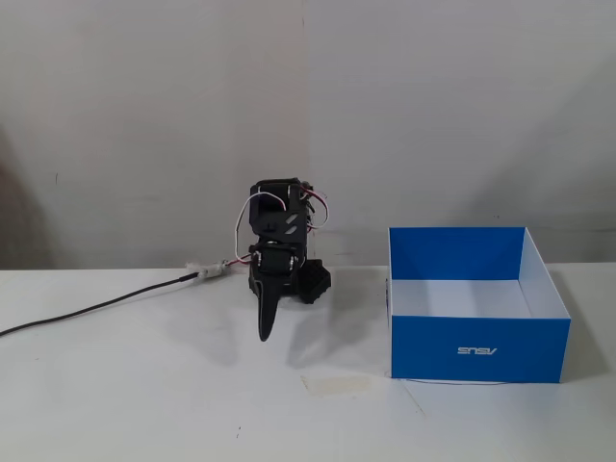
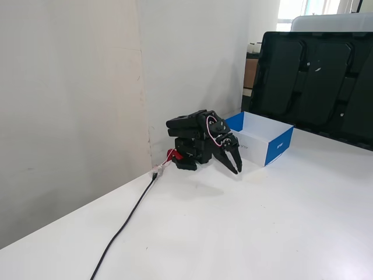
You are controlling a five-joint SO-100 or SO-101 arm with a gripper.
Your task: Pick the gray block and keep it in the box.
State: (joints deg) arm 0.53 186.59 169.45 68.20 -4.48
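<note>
The box (image 1: 478,348) is a bright-blue low tray, white inside, standing on the white table right of the arm; it also shows in the other fixed view (image 2: 278,146), behind the arm. The gray block shows in neither fixed view; what shows of the box's floor is bare white. My gripper (image 1: 265,332) hangs folded in front of the arm's base, pointing down at the table, left of the box. In the other fixed view the gripper (image 2: 237,171) has its fingertips nearly together with nothing between them.
A black cable (image 1: 96,308) runs left from the arm's base across the table, and also shows in the other fixed view (image 2: 125,224). A pale patch of tape (image 1: 337,383) lies on the table in front. A large dark screen (image 2: 317,81) stands behind the box.
</note>
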